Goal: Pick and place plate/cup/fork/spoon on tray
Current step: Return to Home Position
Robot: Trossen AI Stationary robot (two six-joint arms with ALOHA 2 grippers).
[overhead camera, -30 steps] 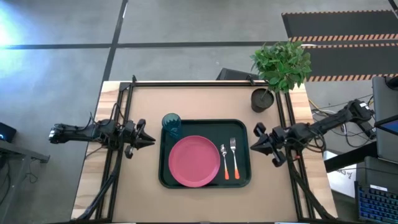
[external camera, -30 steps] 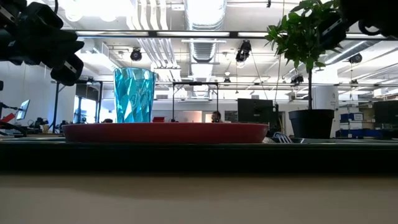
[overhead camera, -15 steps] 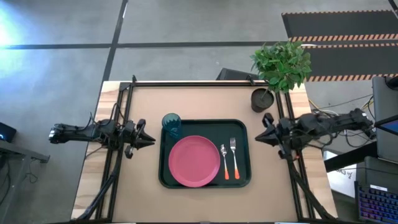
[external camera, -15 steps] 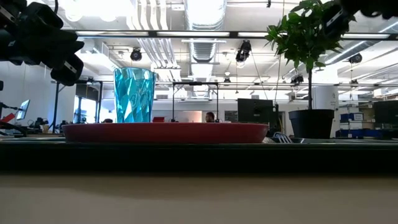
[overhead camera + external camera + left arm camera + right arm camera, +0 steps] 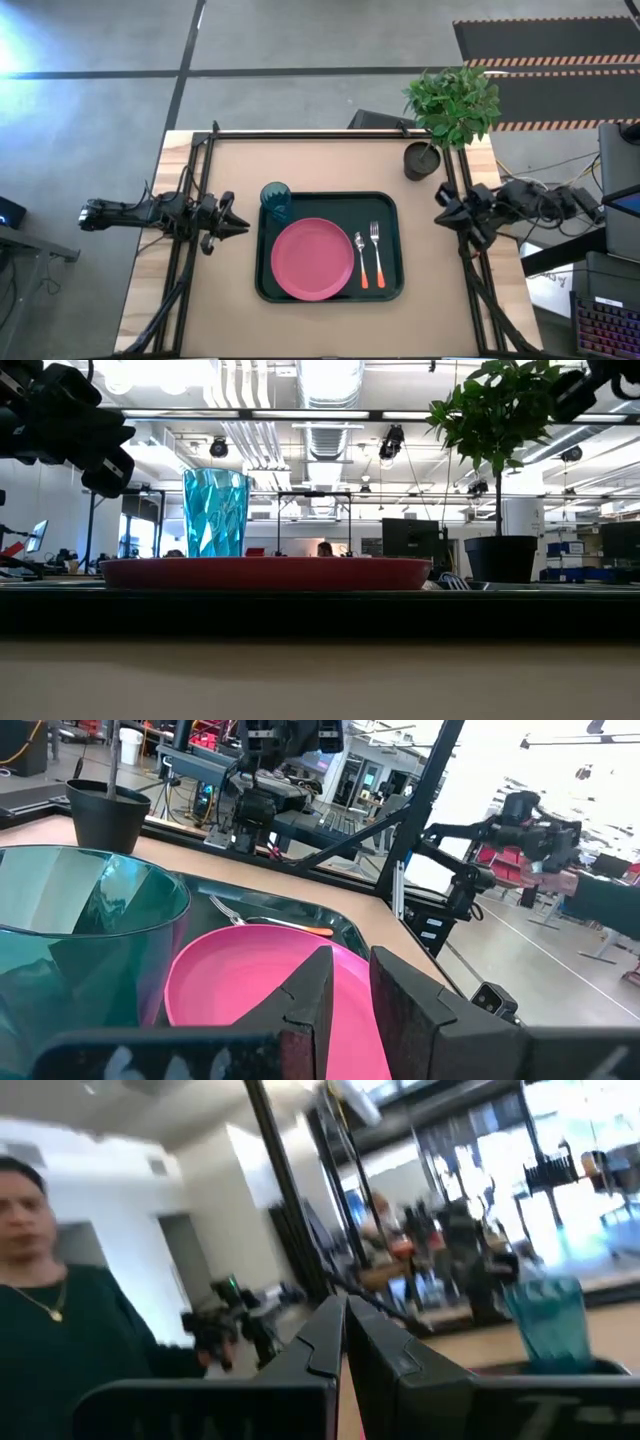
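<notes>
Teal cup (image 5: 215, 513) upright behind pink plate (image 5: 265, 573); plant pot (image 5: 501, 558) at right

Two dark jointed arms with black cables and pointed, wedge-shaped jaws.

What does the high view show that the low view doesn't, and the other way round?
Only the high view: the spoon and fork lying side by side on the tray, right of the plate; the left hand beside the tray's left edge and the shut right hand off to its right.

Only the low view: the room behind the table, with ceiling lights and a monitor.

Both: the cup upright at the tray's far left corner, the plate, and the potted plant.
</notes>
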